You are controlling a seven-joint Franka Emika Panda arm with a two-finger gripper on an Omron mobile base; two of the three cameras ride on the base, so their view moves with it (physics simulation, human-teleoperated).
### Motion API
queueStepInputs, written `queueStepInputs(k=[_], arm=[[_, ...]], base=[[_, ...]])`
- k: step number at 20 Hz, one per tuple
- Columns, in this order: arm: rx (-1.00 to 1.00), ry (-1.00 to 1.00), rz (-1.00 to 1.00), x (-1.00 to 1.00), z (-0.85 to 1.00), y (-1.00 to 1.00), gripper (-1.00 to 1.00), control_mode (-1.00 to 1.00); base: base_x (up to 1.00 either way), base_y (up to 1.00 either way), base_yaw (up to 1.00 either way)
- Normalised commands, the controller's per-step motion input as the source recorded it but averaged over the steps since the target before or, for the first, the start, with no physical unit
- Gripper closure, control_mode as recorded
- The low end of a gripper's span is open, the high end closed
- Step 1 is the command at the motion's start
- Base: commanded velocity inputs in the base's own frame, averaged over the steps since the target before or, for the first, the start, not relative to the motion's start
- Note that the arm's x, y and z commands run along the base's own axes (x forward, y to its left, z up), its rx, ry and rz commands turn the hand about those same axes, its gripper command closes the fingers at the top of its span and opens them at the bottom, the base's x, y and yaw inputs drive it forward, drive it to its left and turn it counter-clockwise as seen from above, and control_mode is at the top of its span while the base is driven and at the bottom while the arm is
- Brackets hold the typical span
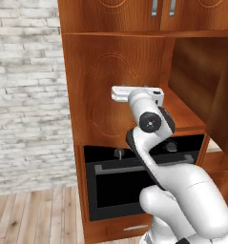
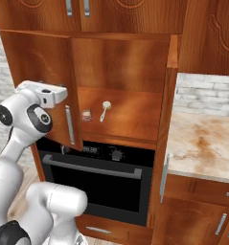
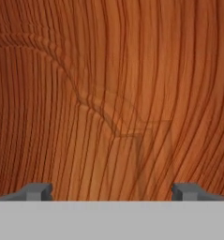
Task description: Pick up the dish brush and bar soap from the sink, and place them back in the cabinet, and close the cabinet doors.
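Door-closing step in hand, by the look of it. Cabinet (image 2: 120, 62) over the black oven (image 2: 101, 177): both items already on its shelf (image 2: 130, 122). Dish brush (image 2: 105, 110) near the shelf's middle, head toward the back; bar soap (image 2: 86, 115) just beside it, toward the left edge. Cabinet doors not yet shut: left door (image 2: 39, 81) swung out part way, right door (image 1: 227, 100) also standing open. Tool (image 3: 112, 191) spread wide, gripping nothing, fingertips (image 3: 37, 191) close up against the carved outer face of the left door; contact or not, cannot tell. Next move likely a push on that panel to swing it home, then across to the right door. Surface (image 2: 207, 143): tan marble, to the right of the cabinet. Room: white brick wall (image 1: 25, 95), pale wood floor (image 1: 34, 214).
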Motion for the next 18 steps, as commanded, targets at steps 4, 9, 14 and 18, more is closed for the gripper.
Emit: queueStepInputs(k=[4,9,14,18], arm=[[0.01,0.04,0.1,0.33,0.0,0.0,-1.0,-1.0],[0.01,0.04,0.09,0.26,0.0,0.0,-1.0,-1.0],[0.01,0.04,0.08,0.24,0.0,0.0,-1.0,-1.0],[0.01,0.06,0.07,0.23,0.0,0.0,-1.0,-1.0]], base=[[0.0,0.0,0.0],[0.0,0.0,0.0],[0.0,0.0,0.0],[0.0,0.0,0.0]])
